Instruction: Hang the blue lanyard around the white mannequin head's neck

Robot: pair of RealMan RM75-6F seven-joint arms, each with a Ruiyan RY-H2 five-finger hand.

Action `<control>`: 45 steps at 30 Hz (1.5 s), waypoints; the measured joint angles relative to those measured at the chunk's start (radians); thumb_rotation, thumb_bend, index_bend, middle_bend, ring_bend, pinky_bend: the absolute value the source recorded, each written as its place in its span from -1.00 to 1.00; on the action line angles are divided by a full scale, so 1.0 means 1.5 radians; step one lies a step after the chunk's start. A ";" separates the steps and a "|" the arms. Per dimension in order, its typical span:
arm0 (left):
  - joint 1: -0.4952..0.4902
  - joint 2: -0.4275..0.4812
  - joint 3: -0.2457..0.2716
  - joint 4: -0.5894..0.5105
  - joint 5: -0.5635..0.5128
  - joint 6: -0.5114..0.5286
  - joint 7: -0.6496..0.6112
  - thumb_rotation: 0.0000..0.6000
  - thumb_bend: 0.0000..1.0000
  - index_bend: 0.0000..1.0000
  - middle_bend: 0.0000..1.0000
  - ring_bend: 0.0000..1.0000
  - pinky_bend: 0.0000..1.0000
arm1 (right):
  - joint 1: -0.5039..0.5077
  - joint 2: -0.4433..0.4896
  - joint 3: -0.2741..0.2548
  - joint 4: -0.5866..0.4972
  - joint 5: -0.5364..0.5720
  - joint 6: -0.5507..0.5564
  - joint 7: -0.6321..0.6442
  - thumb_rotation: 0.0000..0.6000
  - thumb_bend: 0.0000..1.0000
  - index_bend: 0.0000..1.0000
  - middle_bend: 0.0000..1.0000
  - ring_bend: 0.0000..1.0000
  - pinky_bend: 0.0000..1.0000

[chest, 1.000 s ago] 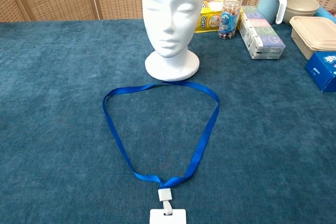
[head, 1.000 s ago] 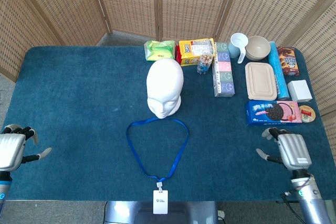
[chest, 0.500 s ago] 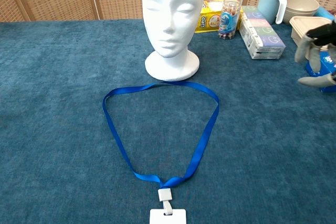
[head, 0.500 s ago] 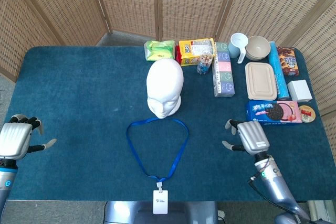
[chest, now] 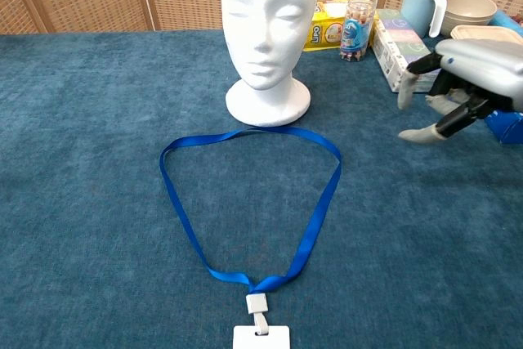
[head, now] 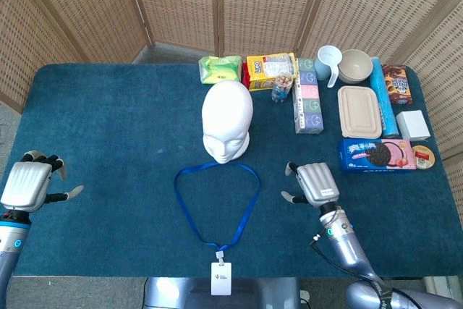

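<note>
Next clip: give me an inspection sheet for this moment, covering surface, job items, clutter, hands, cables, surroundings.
Surface: blue carpeted table.
Job items: blue lanyard lies flat in a loop before the white mannequin head, which stands upright; white badge at the near edge.
Clutter: snack packs, boxes, cup, bowl and lidded container at far right.
Hands: left hand empty at the left edge; right hand empty, right of the loop.
Cables: black cable along the right arm near the wrist.
Surroundings: wicker screen behind.
</note>
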 measured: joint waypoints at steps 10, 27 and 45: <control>-0.012 -0.005 0.003 0.008 -0.003 -0.011 -0.001 0.28 -0.77 0.26 0.07 0.05 -0.43 | 0.053 -0.056 0.012 -0.007 0.117 0.005 -0.120 0.48 -0.47 -0.11 0.90 1.00 1.00; -0.028 -0.005 0.008 0.011 -0.007 -0.027 -0.018 0.30 -0.77 0.26 0.07 0.05 -0.43 | 0.127 -0.137 0.030 -0.001 0.258 0.067 -0.255 0.50 -0.47 -0.06 0.90 1.00 1.00; -0.031 -0.013 0.017 0.035 -0.014 -0.033 -0.035 0.31 -0.77 0.26 0.07 0.05 -0.43 | 0.193 -0.202 0.051 0.069 0.350 0.085 -0.291 0.50 -0.48 -0.05 0.90 1.00 1.00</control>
